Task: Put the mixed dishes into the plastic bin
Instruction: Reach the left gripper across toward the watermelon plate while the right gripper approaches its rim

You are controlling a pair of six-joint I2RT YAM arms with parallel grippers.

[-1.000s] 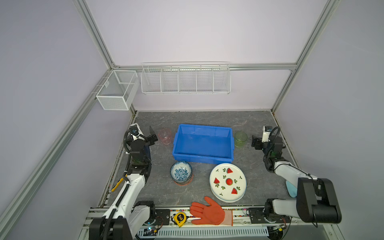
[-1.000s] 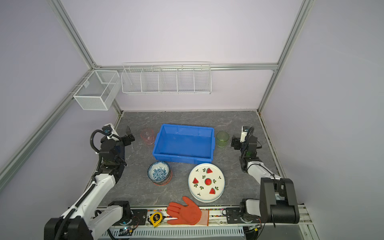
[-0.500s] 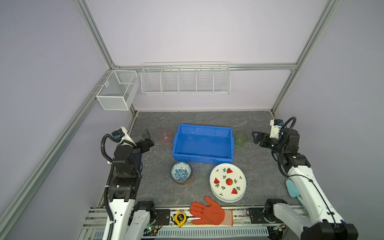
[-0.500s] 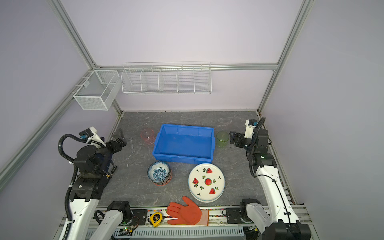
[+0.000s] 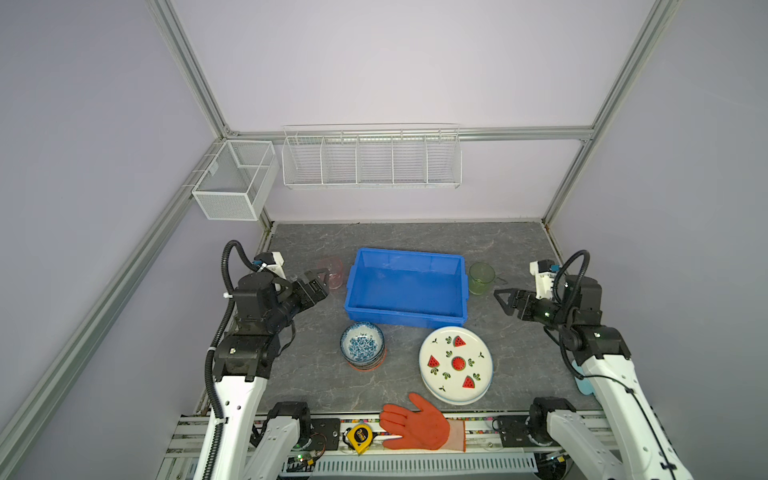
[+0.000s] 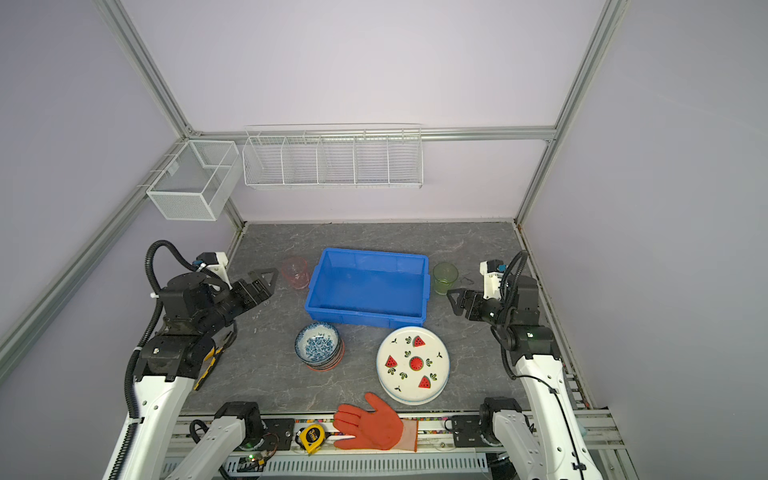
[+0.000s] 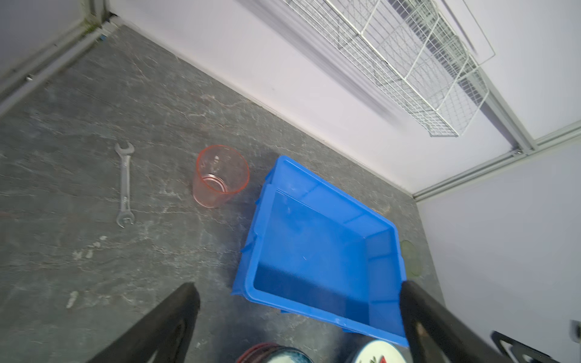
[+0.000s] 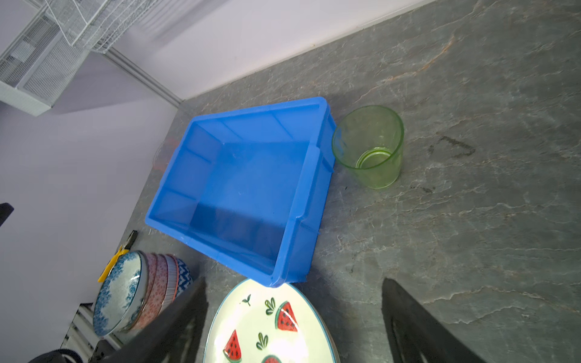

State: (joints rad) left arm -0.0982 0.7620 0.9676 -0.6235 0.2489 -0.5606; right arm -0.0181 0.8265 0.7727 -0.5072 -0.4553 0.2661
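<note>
Both my arms have risen to flank the plastic bin, left end effector and right end effector spread wide, empty. Nearest me, before the bin's front wall, sit the bowl stack and, just beside that wall, the watermelon plate. Pink cup and green cup stand beside its short walls. A low plate lift could snag the rim, I judge; a swing could tip a cup. Beyond the bin the surface lies open.
</note>
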